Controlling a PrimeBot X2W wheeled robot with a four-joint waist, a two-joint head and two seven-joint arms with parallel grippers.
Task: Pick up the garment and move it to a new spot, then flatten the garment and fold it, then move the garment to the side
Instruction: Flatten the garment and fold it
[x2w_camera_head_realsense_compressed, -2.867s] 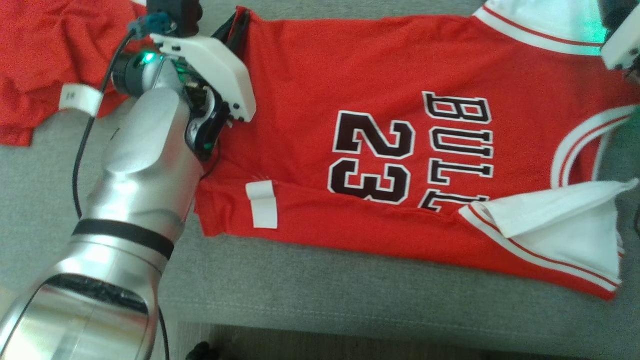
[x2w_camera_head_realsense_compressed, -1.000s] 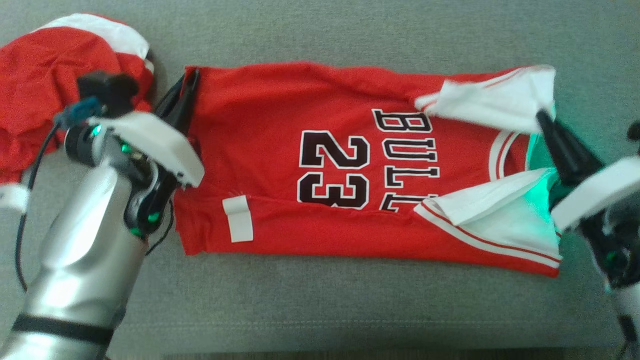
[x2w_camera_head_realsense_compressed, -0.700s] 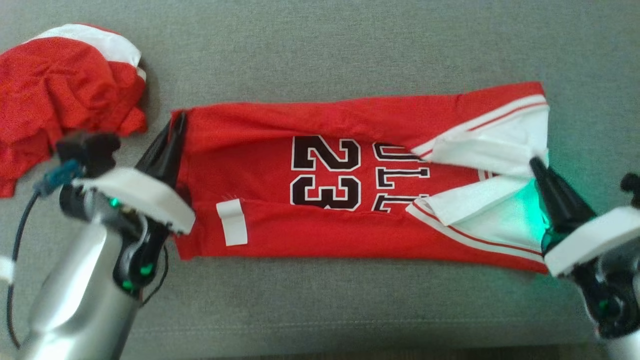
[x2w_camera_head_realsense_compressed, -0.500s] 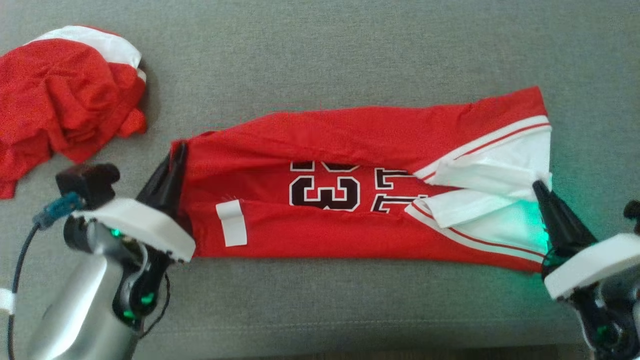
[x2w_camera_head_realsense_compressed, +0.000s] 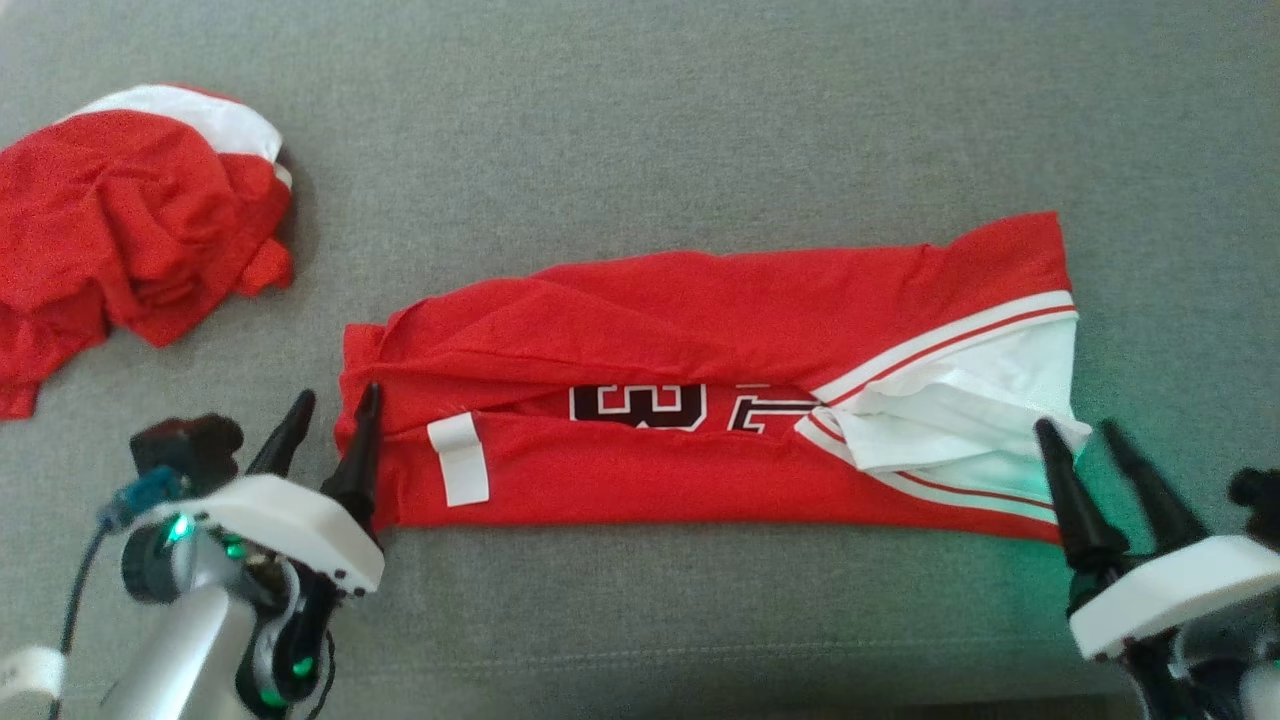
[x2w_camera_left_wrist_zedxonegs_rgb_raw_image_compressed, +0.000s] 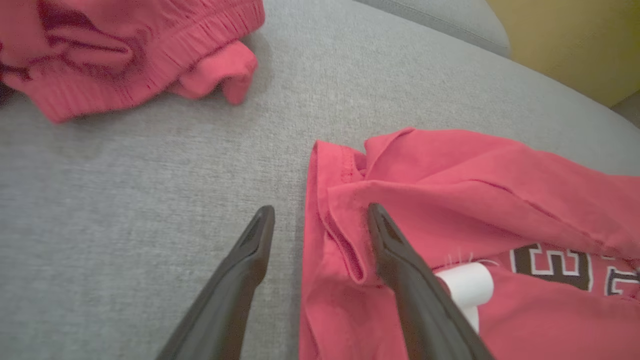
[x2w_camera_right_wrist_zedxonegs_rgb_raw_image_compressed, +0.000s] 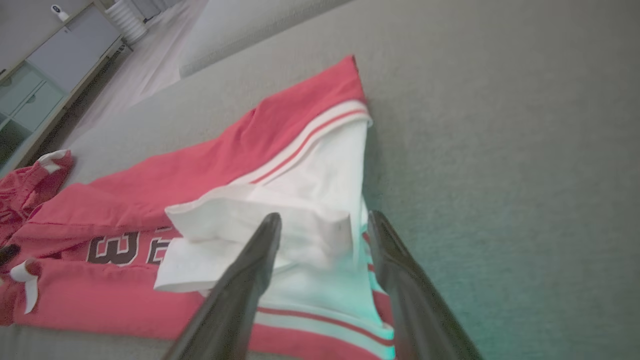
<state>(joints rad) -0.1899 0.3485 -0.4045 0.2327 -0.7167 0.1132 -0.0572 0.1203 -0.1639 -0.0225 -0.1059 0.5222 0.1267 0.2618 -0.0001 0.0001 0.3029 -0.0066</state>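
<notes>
The garment (x2w_camera_head_realsense_compressed: 650, 320) is a red jersey with white trim, lying as a long folded strip across the grey couch cushion (x2w_camera_head_realsense_compressed: 640, 120). Its upper flap covers the top of the black number. My left gripper (x2w_camera_head_realsense_compressed: 333, 395) stands open at the strip's left end; in the left wrist view the left gripper (x2w_camera_left_wrist_zedxonegs_rgb_raw_image_compressed: 321, 210) straddles the hem of the garment (x2w_camera_left_wrist_zedxonegs_rgb_raw_image_compressed: 475, 185), not clamped on it. My right gripper (x2w_camera_head_realsense_compressed: 1078, 430) is open at the white sleeve end. In the right wrist view the right gripper (x2w_camera_right_wrist_zedxonegs_rgb_raw_image_compressed: 325, 216) has loose white cloth of the garment (x2w_camera_right_wrist_zedxonegs_rgb_raw_image_compressed: 210, 175) lying between its fingers.
A second red garment (x2w_camera_head_realsense_compressed: 140, 210) lies crumpled at the far left of the cushion, also in the left wrist view as a red heap (x2w_camera_left_wrist_zedxonegs_rgb_raw_image_compressed: 125, 45). The cushion's front seam (x2w_camera_head_realsense_compressed: 640, 650) runs close below the strip. Floor and a cabinet (x2w_camera_right_wrist_zedxonegs_rgb_raw_image_compressed: 45, 75) lie beyond the couch.
Both grippers drew the jersey's far edge toward me, folding it over the number, then opened and let go. The camera has also shifted.
</notes>
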